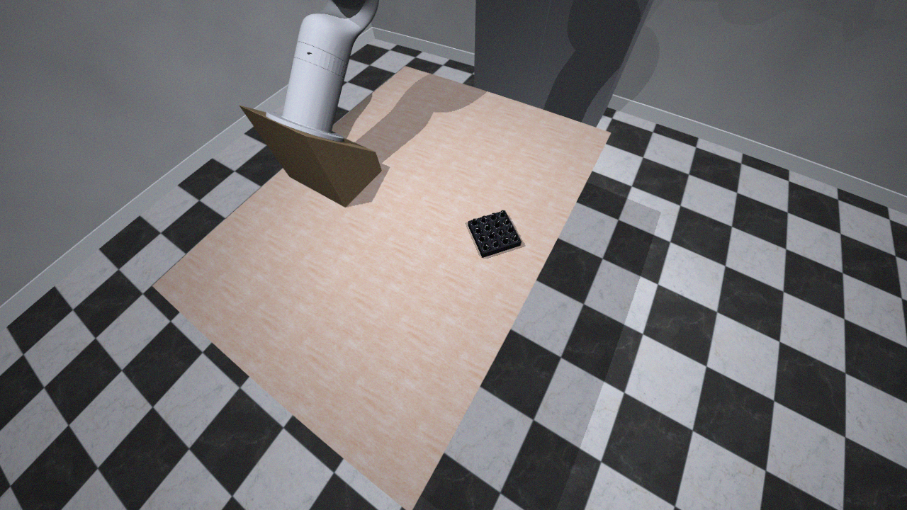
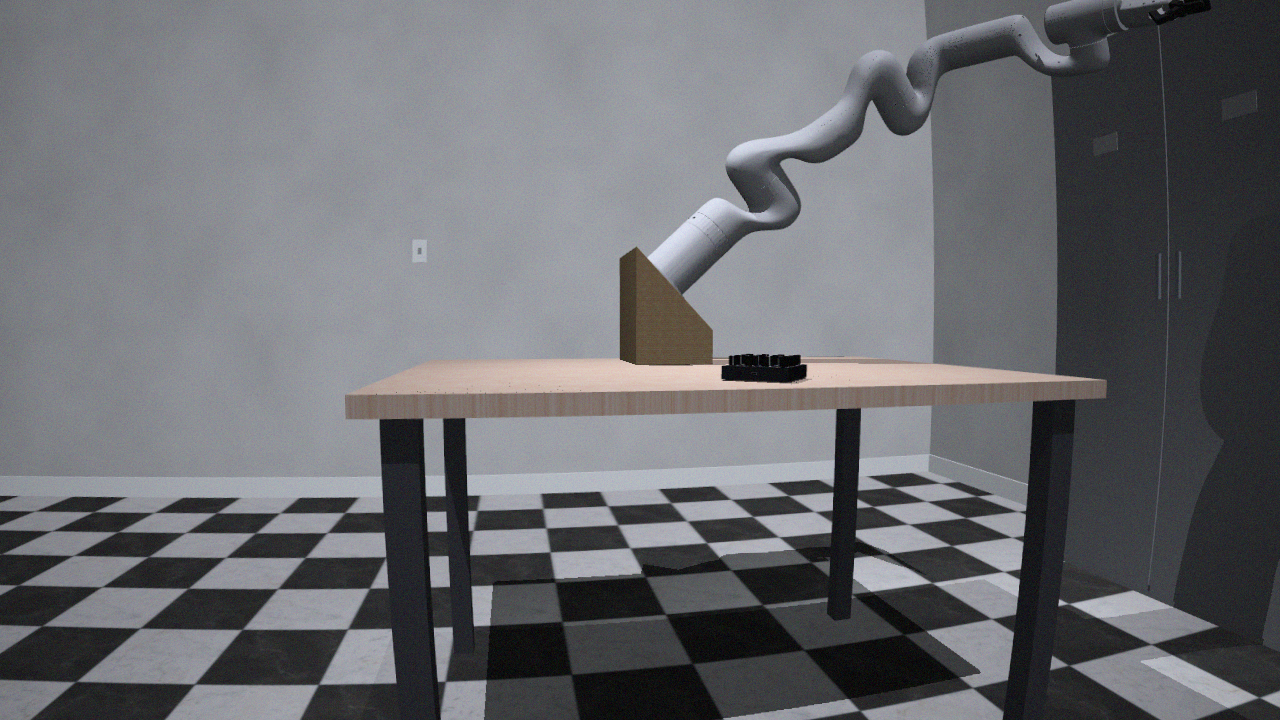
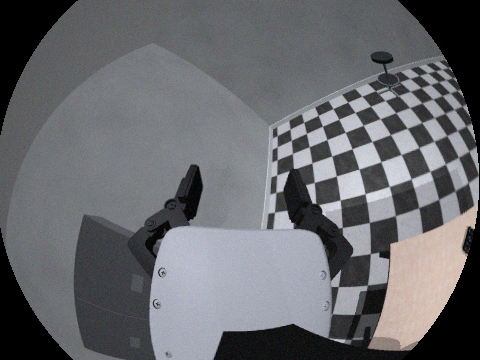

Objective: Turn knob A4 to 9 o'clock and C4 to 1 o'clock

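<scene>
In the exterior view, the light wooden table with dark legs (image 2: pixel 554 386) fills the middle of the frame, and at its centre stands a brown wedge-shaped mounting block (image 2: pixel 657 317) with its sloped face turned right. From that slope the white six-joint arm (image 2: pixel 832 125) rises toward the upper right of the frame in a series of bends, ending far above and beyond the table's right edge, where the dark gripper (image 2: pixel 1181 10) sits at the very top right corner, in front of a tall grey cabinet (image 2: pixel 1163 295). Just right of the wedge, on the table top, stands the small black square knob box (image 2: pixel 763 367), well below and well apart from the gripper. In the top view the box (image 1: pixel 495 234) lies right of centre, near the table's right edge, with its grid of knobs too small to read. In the wrist view the gripper (image 3: pixel 243 196) points at the grey wall and the checkered floor (image 3: pixel 374 140); its two dark fingers stand spread to their widest, with nothing between them, and a strip of the table shows at the lower right.
</scene>
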Tool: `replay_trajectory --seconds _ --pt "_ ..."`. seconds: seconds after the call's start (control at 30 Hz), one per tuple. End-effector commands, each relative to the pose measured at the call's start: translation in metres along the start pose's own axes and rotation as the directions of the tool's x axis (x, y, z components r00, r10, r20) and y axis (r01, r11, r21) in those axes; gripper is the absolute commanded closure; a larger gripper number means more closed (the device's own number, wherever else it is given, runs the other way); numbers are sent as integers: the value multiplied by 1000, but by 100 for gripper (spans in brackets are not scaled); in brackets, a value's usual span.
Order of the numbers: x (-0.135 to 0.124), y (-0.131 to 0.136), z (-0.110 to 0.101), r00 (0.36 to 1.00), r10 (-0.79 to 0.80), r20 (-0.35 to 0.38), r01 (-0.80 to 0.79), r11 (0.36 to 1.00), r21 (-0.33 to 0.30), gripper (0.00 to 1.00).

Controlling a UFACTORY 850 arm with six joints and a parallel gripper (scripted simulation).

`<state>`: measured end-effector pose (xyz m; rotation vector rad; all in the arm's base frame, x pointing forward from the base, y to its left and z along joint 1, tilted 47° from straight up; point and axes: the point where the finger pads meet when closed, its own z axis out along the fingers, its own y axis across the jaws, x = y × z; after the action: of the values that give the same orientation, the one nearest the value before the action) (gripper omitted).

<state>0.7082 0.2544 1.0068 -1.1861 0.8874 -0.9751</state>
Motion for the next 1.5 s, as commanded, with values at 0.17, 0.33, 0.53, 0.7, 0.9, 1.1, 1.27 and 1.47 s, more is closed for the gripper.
replay_trajectory --seconds 0.17,0.33,0.53,0.7,0.9,1.1,1.27,1.47 --pt "22 67 33 985 -171 -4 171 984 -52 0" --pt "34 105 47 966 -258 6 257 963 -84 0" --pt "45 144 59 941 -339 24 339 934 -114 0" --pt "57 185 70 907 -418 51 421 896 -144 0" --pt "71 234 79 861 -500 92 508 844 -173 0" --pt "81 273 84 819 -558 132 574 796 -192 0" --pt "92 316 86 770 -612 180 638 742 -206 0" --pt "104 366 86 709 -662 241 705 676 -215 0"
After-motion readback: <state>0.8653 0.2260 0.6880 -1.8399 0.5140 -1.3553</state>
